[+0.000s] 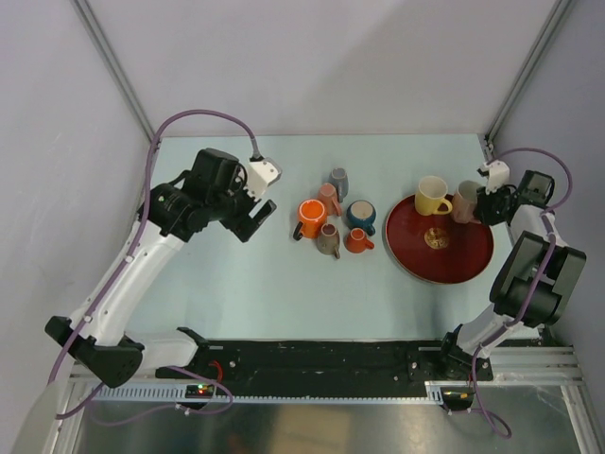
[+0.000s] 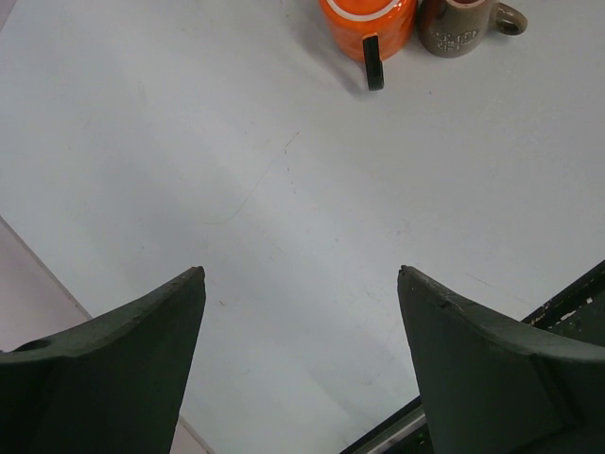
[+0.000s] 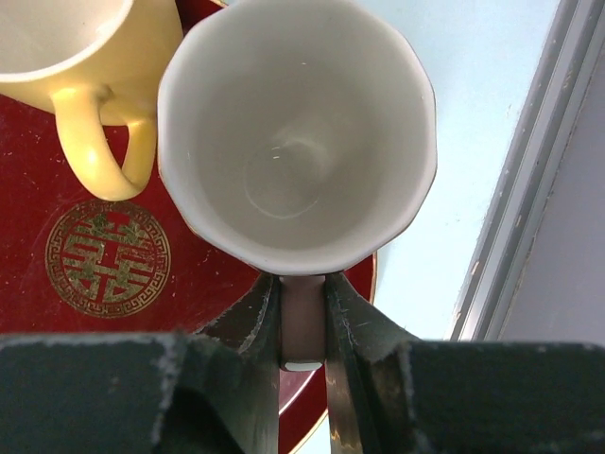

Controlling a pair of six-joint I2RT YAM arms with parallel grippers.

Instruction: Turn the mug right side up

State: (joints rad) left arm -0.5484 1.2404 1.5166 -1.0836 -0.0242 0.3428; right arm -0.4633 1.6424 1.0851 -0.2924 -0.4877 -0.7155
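Note:
My right gripper (image 3: pixel 303 284) is shut on the handle of a pinkish mug (image 3: pixel 296 132) with a white inside. The mug's mouth faces up, over the right rim of the red plate (image 3: pixel 95 322). In the top view this mug (image 1: pixel 465 200) sits at the plate's (image 1: pixel 444 260) far right edge with the right gripper (image 1: pixel 484 204) beside it. A yellow mug (image 1: pixel 433 197) stands upright on the plate, also seen in the right wrist view (image 3: pixel 80 57). My left gripper (image 2: pixel 301 274) is open and empty above bare table, left of the mug cluster.
Several mugs stand in a cluster mid-table: an orange one (image 1: pixel 309 218), a brown one (image 1: pixel 328 240), a blue one (image 1: pixel 360 215), a small orange one (image 1: pixel 357 241), a grey one (image 1: pixel 338 180). A frame post (image 3: pixel 529 189) runs close to the right of the plate.

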